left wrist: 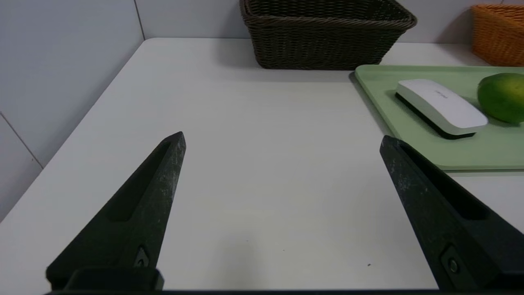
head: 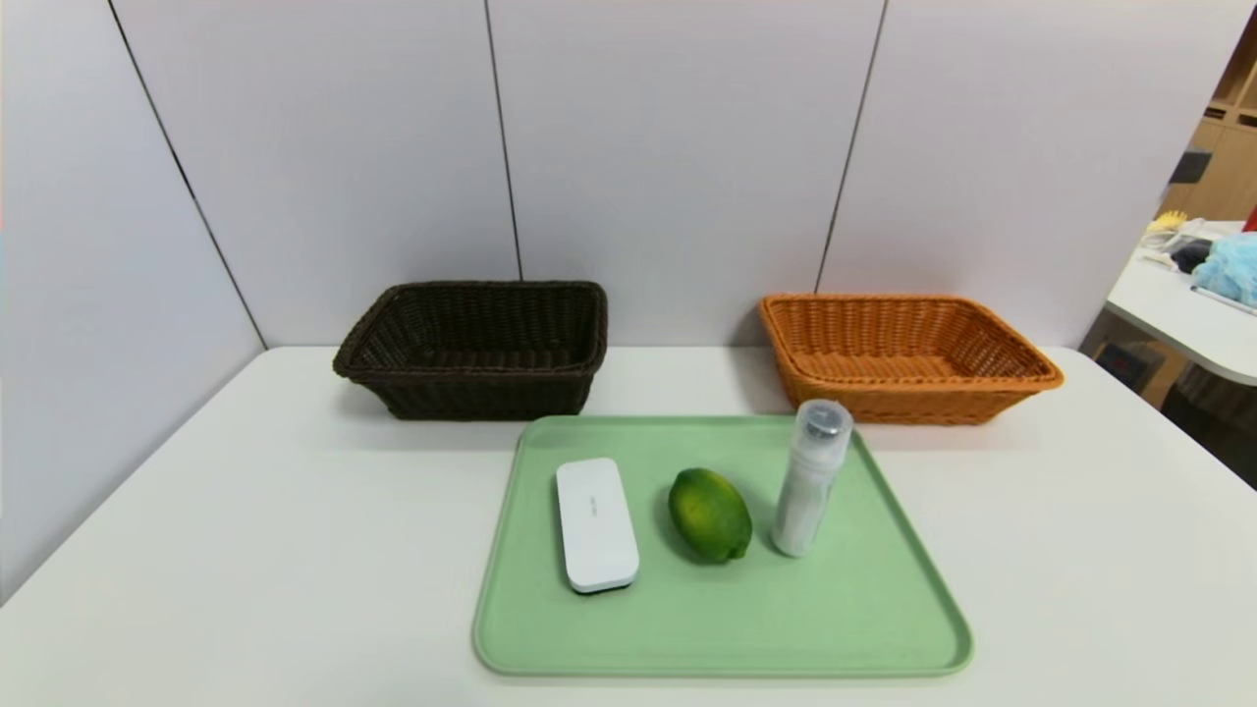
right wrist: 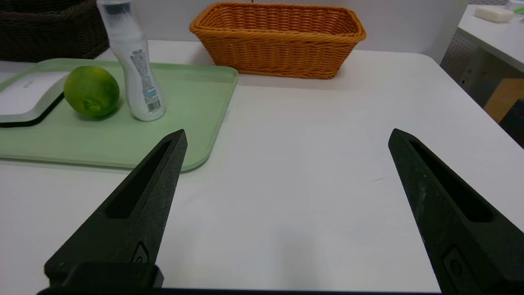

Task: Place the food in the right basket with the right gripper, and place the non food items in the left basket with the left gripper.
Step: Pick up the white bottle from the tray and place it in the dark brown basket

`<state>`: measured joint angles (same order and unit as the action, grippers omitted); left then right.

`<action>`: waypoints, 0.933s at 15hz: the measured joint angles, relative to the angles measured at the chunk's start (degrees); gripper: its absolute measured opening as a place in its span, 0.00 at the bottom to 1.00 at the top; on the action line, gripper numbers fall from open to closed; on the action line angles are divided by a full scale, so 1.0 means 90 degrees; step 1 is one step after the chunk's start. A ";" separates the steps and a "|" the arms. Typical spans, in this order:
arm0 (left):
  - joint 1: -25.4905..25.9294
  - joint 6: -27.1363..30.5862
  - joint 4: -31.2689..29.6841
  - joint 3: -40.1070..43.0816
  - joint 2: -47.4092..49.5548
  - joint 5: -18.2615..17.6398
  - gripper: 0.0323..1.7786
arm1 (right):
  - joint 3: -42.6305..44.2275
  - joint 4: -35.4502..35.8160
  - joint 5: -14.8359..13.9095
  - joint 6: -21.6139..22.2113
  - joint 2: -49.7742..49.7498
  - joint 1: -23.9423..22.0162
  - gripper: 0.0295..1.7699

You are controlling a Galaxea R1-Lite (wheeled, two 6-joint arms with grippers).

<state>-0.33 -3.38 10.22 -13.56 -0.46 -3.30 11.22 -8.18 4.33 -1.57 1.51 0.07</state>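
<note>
The left gripper [left wrist: 282, 139] and right gripper [right wrist: 286, 135] stood fully spread, holding nothing, over bare white table [head: 245, 550] either side of the green tray [head: 727, 628]. On it lay the white case [head: 596, 524], lime [head: 709, 515] and upright bottle [head: 811, 477], label print unreadable. The dark brown basket [head: 475, 346] and orange basket [head: 903, 355] stood beyond.

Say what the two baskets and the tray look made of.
Dark basket and orange basket: woven wicker, possibly plastic rattan; even strands, slight sheen. Green tray: likely matte moulded plastic; smooth, one colour, rounded raised rim.
</note>
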 joint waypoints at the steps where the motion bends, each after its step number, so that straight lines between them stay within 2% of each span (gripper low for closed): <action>1: 0.0000 0.0035 0.0393 -0.0459 -0.0065 -0.0100 0.95 | 0.0349 -0.0221 0.0091 -0.0012 0.0131 0.0000 0.96; 3: 0.0007 0.0134 0.0830 -0.1246 -0.0335 -0.0144 0.95 | 0.1001 -0.0398 0.0198 -0.0039 0.0536 -0.0008 0.96; 7: 0.0309 0.0461 0.0952 -0.2414 -0.1258 -0.0218 0.95 | 0.2049 -0.0459 0.0409 -0.0173 0.1593 -0.0011 0.96; 9: 0.0596 0.0469 0.0944 -0.2526 -0.1581 -0.0576 0.95 | 0.2281 -0.0405 0.0670 -0.0253 0.2060 -0.0014 0.96; 11: 0.0841 0.0400 0.0920 -0.2419 -0.1785 -0.0998 0.95 | 0.2400 -0.0386 0.0759 -0.0459 0.2380 -0.0033 0.96; 14: 0.0928 0.0293 0.0248 -0.1987 -0.2181 -0.1344 0.95 | 0.2429 -0.0328 0.0777 -0.0523 0.2832 -0.0035 0.96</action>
<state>8.02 -0.74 12.45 -31.44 -20.09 -15.40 33.07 -11.13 11.33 -6.28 27.00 -0.24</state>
